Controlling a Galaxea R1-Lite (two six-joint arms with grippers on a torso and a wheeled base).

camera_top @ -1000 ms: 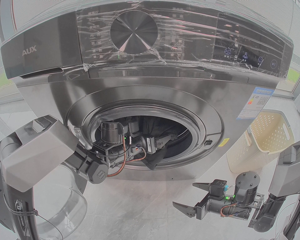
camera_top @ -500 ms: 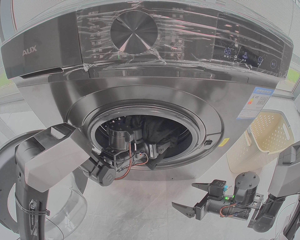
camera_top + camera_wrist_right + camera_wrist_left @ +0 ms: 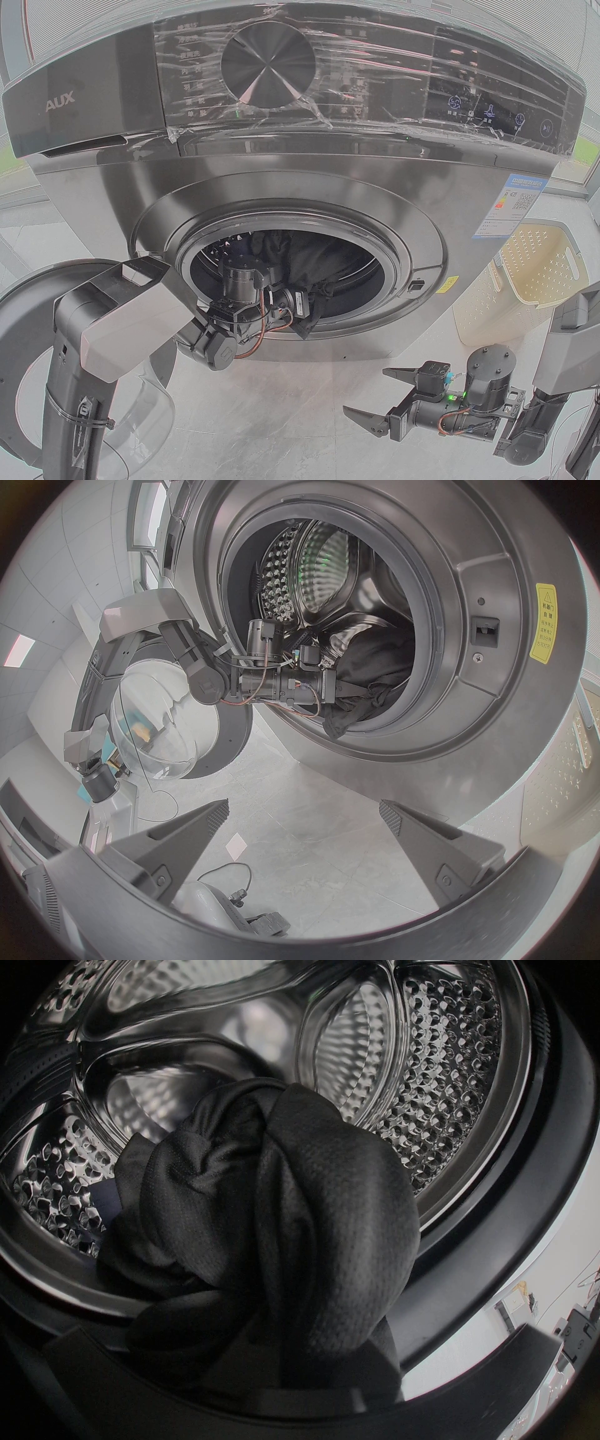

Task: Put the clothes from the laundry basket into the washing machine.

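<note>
Head view: the washing machine [image 3: 300, 169] stands with its round door [image 3: 125, 406] swung open toward the robot's left. A black garment [image 3: 312, 256] lies bunched in the mouth of the drum [image 3: 212, 250], and one fold hangs out over the lower lip of the opening. The cream laundry basket [image 3: 537, 275] stands upright just beside the machine on the robot's right, and we see its perforated inner wall.

Left wrist view: we look straight into the perforated steel drum [image 3: 437, 1054]. The garment [image 3: 281, 1210] rises as a knotted heap close before the camera, resting on the dark door gasket [image 3: 487, 1235] and the front part of the drum. Its fine mesh weave is legible here, a detail the head view does not give.

Right wrist view: we see the left arm from the side. The left pincer [image 3: 347, 689] reaches through the opening and meets the garment [image 3: 375, 661]. The cloth covers its tip, so we cannot tell whether it is parted or clamped on the fabric.

The right pincer [image 3: 364, 390] hangs above the tiled floor [image 3: 281, 400] in front of the machine, well apart from basket and drum. Its jaws stand wide apart and hold nothing.
</note>
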